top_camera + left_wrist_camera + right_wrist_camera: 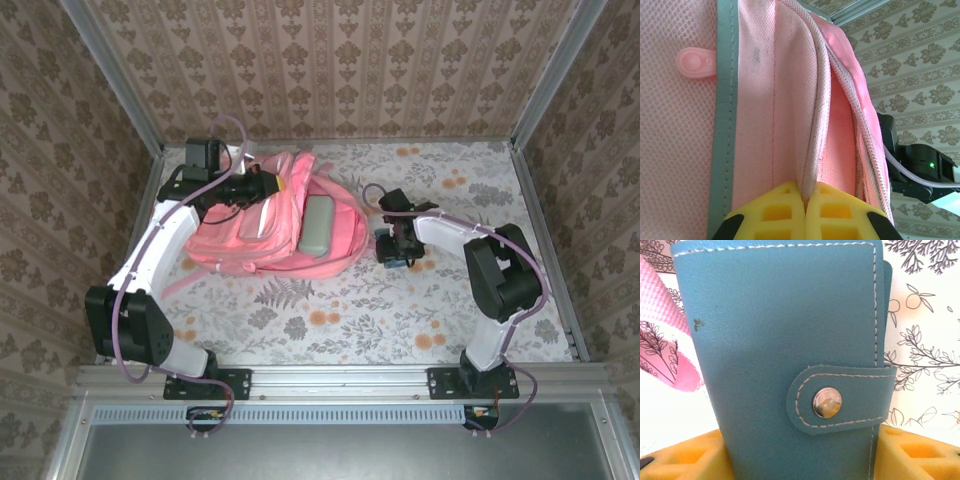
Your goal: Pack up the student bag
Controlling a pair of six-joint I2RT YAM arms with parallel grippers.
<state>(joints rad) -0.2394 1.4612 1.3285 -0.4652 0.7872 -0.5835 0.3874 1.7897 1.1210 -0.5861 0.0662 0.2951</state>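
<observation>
Walls close your table (330, 330) at 9, 12 and 3 o'clock; open tabletop runs along 6 o'clock. One pink backpack (250, 235) lies toward 10 o'clock, its long axis roughly 8-to-2, with one grey pouch (318, 225) in its opening. Your left gripper (805, 192) is pinched on the bag's rim. Your right gripper (800, 450) straddles one teal wallet (785, 330) at 3 o'clock; you cannot tell whether it grips.

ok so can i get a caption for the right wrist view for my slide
Blue snap wallet between the right gripper's yellow fingers, pink bag strap at left.
</observation>
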